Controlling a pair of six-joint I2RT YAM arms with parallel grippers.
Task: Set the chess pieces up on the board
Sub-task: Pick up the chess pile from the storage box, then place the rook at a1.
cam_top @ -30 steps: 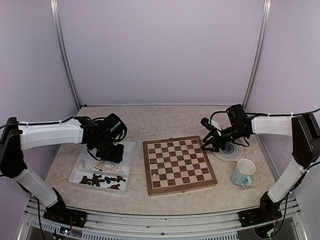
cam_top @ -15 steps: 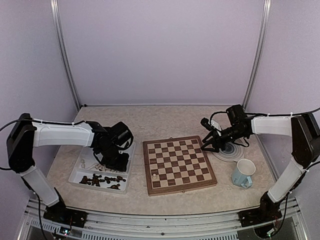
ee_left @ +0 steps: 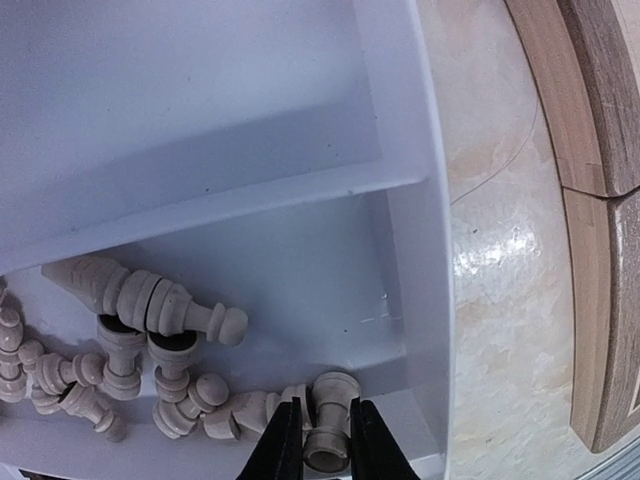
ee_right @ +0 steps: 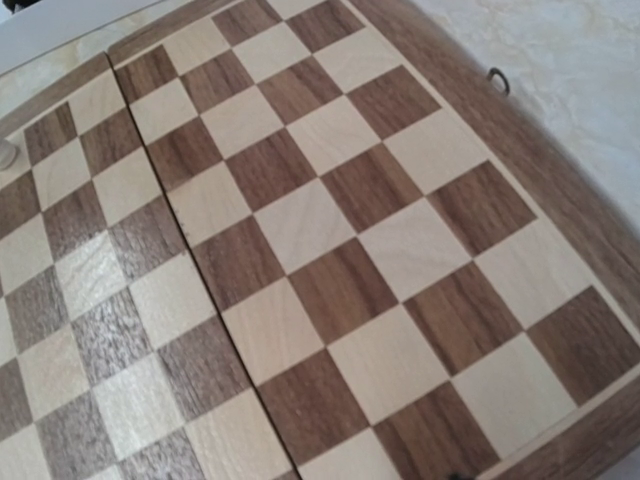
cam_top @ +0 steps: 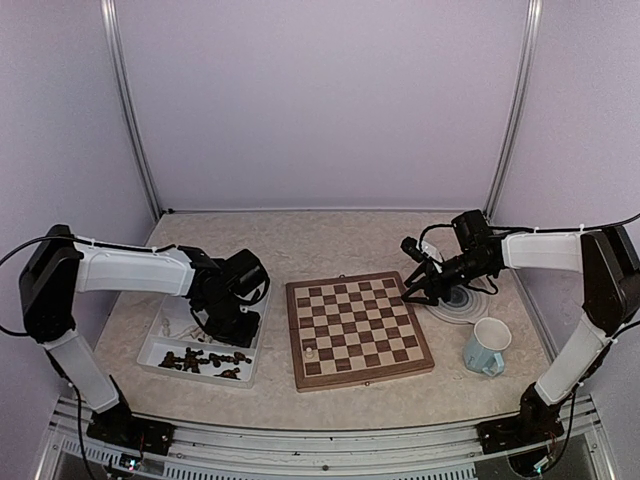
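Bench (cam_top: 330, 240), pale marbled top, carrying the following. Item: board (cam_top: 359, 329), folding, brown and cream checks with a brown border, lying flat at centre; one lone pale piece (cam_top: 310, 351) stands on a near-left square, the other squares bare. Item: white tray (cam_top: 150, 345), divided into compartments, just left of the board and apart from it. Its near compartment holds the dark pieces (cam_top: 205, 360) in a loose heap; the middle one holds the pale pieces (ee_left: 130, 300), tumbled on their sides against one another. Left gripper (ee_left: 320, 430), lowered into that middle compartment, clenched on a pale pawn (ee_left: 330, 395) lying near the tray's right wall. Right gripper (cam_top: 413, 292), poised at the board's right edge; it is part open, and its fingers do not appear in its wrist view. Item: round grey-ringed plate (cam_top: 462, 305), right of the board, partly under that arm. Item: pale blue mug (cam_top: 487, 346), upright, near the plate.
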